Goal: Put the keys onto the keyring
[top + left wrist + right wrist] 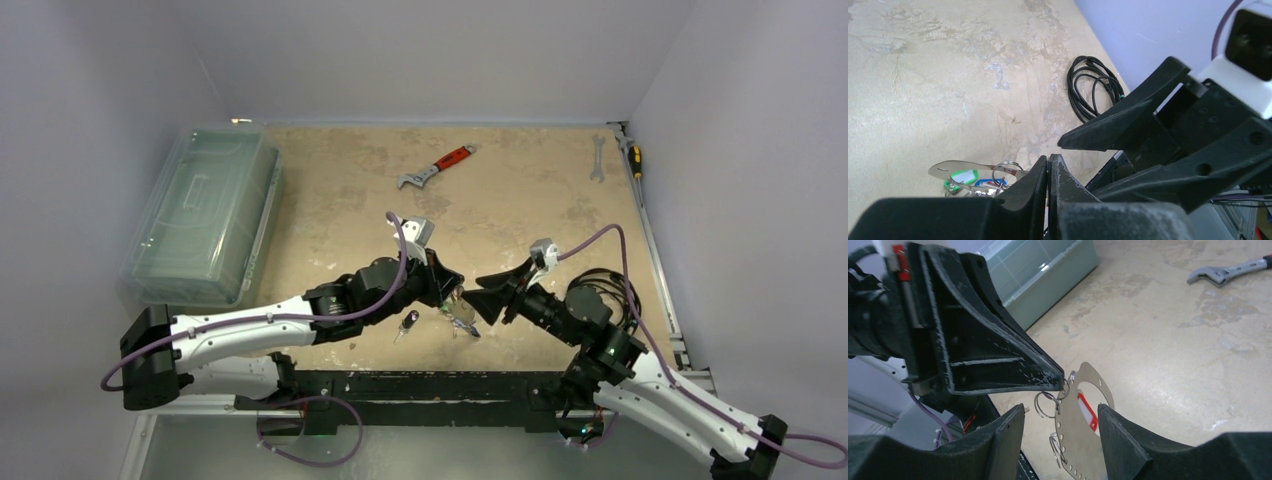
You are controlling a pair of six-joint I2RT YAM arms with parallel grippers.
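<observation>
Left gripper (1060, 381) pinches shut on the flat keyring (1073, 445) at its rim, likely stiff and slippery, light keys (1087, 412) dangling; right gripper (1060, 415) gapes empty around it.

box (205, 215) on desk (520, 210) left edge; wrench (437, 167) toward far edge, centre; spanner (597, 158) far-right corner; keyring (1073, 440) near edge centre, loose key (408, 322) just left.

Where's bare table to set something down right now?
Widest bare patch of the tan table: middle, bordered by the clear plastic storage box, the red-handled adjustable wrench and the plain silver spanner. Crowded at the near edge: shut left gripper holding the flat silver keyring, open right gripper, small silver keys under them.
</observation>
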